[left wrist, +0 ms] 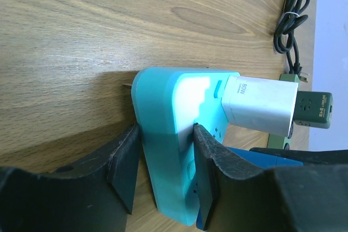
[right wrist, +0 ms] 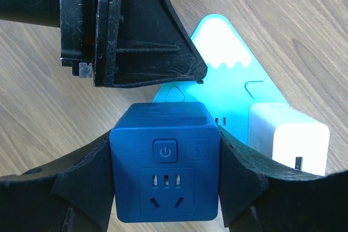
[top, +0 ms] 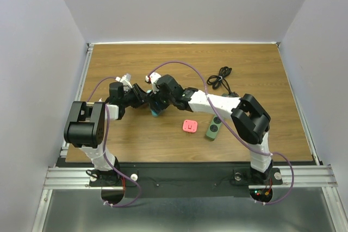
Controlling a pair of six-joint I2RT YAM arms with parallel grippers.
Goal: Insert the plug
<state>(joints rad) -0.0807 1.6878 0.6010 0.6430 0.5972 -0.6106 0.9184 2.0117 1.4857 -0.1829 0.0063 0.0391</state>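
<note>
Clamping the teal socket block (left wrist: 163, 134), left fingers (left wrist: 122, 161) are steadying it; right fingers (right wrist: 239, 172) are gripping the blue plug (right wrist: 166, 161), lower centre, seemingly not yet seated.

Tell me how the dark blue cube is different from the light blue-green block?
The dark blue cube is boxy, while the turquoise block is paler, longer and flatter. The right claw grips the dark blue cube; the left claw grips the turquoise block. The cube's front socket is empty, but the turquoise block has a white charger plugged in. Both have plug holes.
</note>
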